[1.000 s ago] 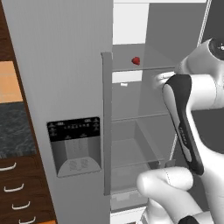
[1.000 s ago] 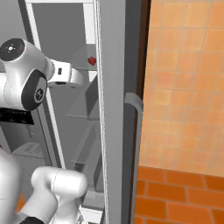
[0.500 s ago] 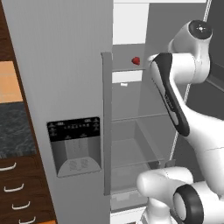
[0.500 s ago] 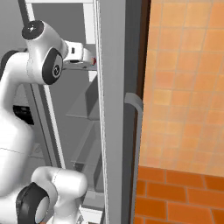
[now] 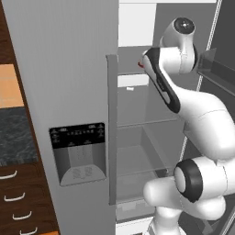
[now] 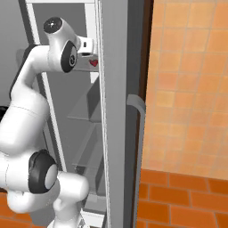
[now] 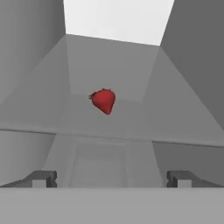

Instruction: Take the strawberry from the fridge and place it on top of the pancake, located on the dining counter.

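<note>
Pincer: jaws spread as wide as they go, the two dark fingertips set far apart at the bottom of the hand view. Nothing between them, nothing touched. It faces into the fridge compartment, level with an upper shelf.

Strawberry: lies on the glass shelf ahead of the pincer, past the shelf's front edge and well apart from the tips, slightly to the left of the midline between them. In the hand view its broad end is toward the upper left and its tapered tip toward the lower right, so the long axis runs on that diagonal. In the left base view only a sliver of red shows, just beside the arm's forearm. In the right base view it sits just below the hand, close against the edge of the door.

Fridge: grey side-by-side unit, right compartment open, left door shut. The shut door carries a long vertical handle and a black dispenser panel. More glass shelves and a clear drawer lie lower in the open compartment. Inside walls grey, back panel white.

Room: dark wood drawers with pale curved pulls left of the fridge, under a dark marbled top. Orange tiled wall to the right, with brick-red floor below it.
</note>
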{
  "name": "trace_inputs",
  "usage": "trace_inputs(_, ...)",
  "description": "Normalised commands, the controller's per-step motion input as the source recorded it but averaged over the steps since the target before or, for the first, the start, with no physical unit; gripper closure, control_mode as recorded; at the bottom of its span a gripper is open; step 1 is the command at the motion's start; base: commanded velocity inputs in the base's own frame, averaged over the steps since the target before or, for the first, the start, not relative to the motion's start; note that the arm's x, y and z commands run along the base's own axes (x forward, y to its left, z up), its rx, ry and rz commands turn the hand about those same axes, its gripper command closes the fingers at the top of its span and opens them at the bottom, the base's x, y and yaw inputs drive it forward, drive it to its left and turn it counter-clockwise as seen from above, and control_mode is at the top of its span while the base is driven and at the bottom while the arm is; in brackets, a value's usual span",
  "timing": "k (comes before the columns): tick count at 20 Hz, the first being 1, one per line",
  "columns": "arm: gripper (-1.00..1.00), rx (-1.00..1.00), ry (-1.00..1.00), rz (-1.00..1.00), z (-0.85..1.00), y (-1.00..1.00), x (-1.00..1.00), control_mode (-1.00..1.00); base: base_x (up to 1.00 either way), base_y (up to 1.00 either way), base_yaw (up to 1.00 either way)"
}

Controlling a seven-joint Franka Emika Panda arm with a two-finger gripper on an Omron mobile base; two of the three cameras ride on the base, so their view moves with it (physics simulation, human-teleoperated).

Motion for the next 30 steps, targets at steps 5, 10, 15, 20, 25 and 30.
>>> trace_inputs(5,-1.0,0.04,0.0,-0.02,-0.28,0.21,0.72,-1.0,0.0,0.0,0.0)
trace_inputs(10,-1.0,0.05,0.0,0.0,-0.14,-0.06,0.57,-1.0,0.0,0.0,0.0)
trace_inputs(15,-1.0,0.04,0.03,0.0,-0.04,-0.23,0.31,-1.0,0.0,0.0,0.0)
trace_inputs(20,-1.0,0.01,0.02,-0.02,-0.14,0.01,0.38,-1.0,0.0,0.0,0.0)
trace_inputs(25,-1.0,0.0,0.02,-0.03,-0.19,0.02,0.51,-1.0,0.0,0.0,0.0)
trace_inputs(30,-1.0,0.0,0.02,-0.05,-0.14,0.17,0.37,-1.0,0.0,0.0,0.0)
